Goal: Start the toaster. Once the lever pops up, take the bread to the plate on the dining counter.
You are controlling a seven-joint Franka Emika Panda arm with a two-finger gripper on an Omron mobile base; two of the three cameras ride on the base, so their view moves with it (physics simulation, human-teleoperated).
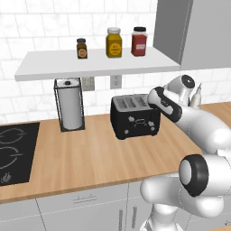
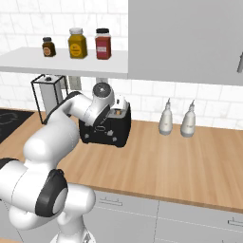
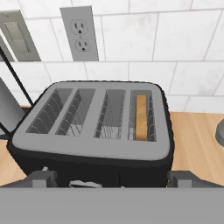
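The robot is hovering its wide-open two-finger gripper [image 3: 111,178] above the black boxy toaster [image 3: 94,131], tan bread slice [image 3: 140,117] sitting in one slot, apparently waiting for the lever to pop up.

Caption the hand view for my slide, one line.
Open gripper poised over the black toaster, bread sitting in its rightmost slot, wall outlet behind.

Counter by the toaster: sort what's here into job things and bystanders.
For the job:
toaster
bread, sunk in the toaster's rightmost slot in the hand view
hand, open, just above the toaster

Lying about:
paper towel roll
three spice jars
two pale bottles
hob
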